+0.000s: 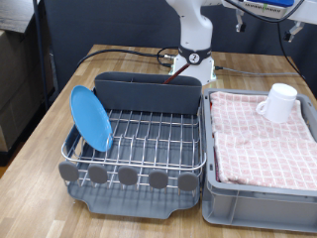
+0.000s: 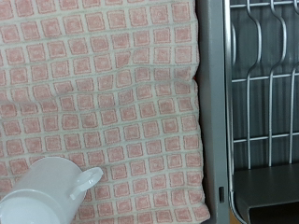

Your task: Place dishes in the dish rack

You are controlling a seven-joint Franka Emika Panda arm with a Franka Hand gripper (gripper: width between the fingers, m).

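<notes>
The light-blue plate (image 1: 91, 117) stands on edge in the silver wire dish rack (image 1: 149, 134), at the exterior view's left end. The white mug (image 1: 279, 102) lies on the pink checked cloth in the grey crate (image 1: 260, 193), to the right of the rack. In the wrist view the mug (image 2: 47, 191) shows with its handle, the cloth fills most of the picture, and the rack's wires (image 2: 262, 84) are at one side. The wooden spoon sticks up out of the dark grey caddy. The gripper shows at the exterior view's top right; the arm's lower part (image 1: 193, 40) is seen behind the rack.
A dark grey caddy (image 1: 149, 91) stands along the rack's far side. Round grey discs (image 1: 129, 177) line its near edge over the drip tray (image 1: 139, 203). A black cable (image 1: 124, 52) lies on the wooden table behind the rack.
</notes>
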